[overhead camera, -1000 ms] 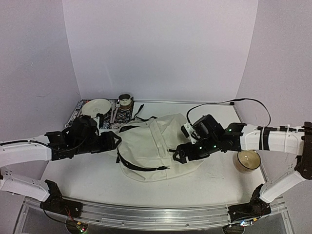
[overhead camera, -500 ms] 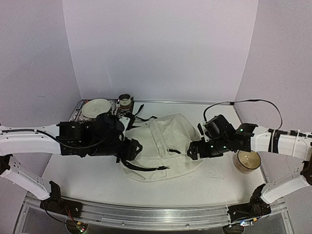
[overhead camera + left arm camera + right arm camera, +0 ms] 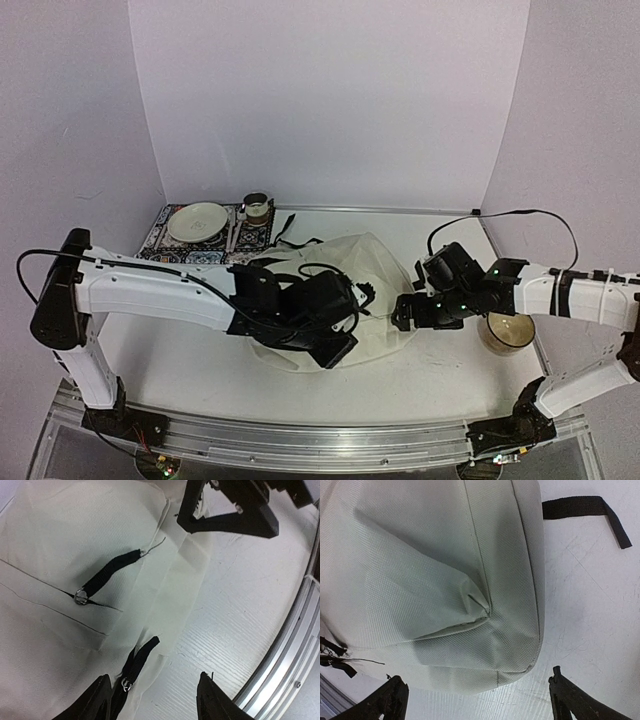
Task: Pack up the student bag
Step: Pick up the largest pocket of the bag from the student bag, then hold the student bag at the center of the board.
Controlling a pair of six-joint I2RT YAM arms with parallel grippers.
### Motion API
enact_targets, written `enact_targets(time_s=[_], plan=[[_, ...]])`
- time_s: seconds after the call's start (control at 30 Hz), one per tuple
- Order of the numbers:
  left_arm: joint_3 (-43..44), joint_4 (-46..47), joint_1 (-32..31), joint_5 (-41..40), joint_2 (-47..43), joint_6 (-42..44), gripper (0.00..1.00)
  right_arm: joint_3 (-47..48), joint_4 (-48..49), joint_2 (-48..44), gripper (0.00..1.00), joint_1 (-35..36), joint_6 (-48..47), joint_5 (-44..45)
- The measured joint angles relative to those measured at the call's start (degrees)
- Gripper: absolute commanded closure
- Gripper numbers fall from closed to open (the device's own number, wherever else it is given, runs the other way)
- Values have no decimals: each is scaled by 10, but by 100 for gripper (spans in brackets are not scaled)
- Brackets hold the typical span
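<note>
The student bag [image 3: 380,268] lies flat in the middle of the tabletop [image 3: 450,385], and both arms reach in over it. The left pincer [image 3: 154,677] hovers released over the bag's near-right edge. Its jaws stand apart with nothing held, and a black zipper pull [image 3: 141,656] lies on the fabric between them, close to one finger. A second pull [image 3: 107,572], with a metal ring, lies further up the cloth. The right pincer [image 3: 476,679] is spread wide and empty at the bag's rounded corner, with a loose black strap [image 3: 580,507] on the tabletop beside it. No opening shows in these views, so getting the zipper open looks like the step in hand. The thin pull lies flat, so if the jaws clench slightly off line they would probably take a fold of cloth instead, or nothing. With the right pincer gripping nothing, a tug on the pull could drag the soft bag across the tabletop instead of running the zipper. The two pincers are near each other, so an inward move by either could make them collide. The right forearm passes just beside a bowl [image 3: 505,332], and a swing to that side could knock it.
</note>
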Motion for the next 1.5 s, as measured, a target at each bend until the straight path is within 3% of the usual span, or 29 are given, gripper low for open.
enact_targets(time_s=[0.37,0.7,1.13,1.27,1.5], plan=[[122,-64,0,-13,129,69,52,0,3,26,2,-4,15,-6],[148,-103,0,-49,169,87,61,0,6,56,5,-6,20,-13],[159,-109,0,-68,196,95,85,7,21,74,17,-12,24,-16],[159,-110,-1,-72,196,96,98,7,25,76,27,-13,24,-19],[145,-109,-6,-76,191,85,100,7,28,80,68,-24,20,-21]])
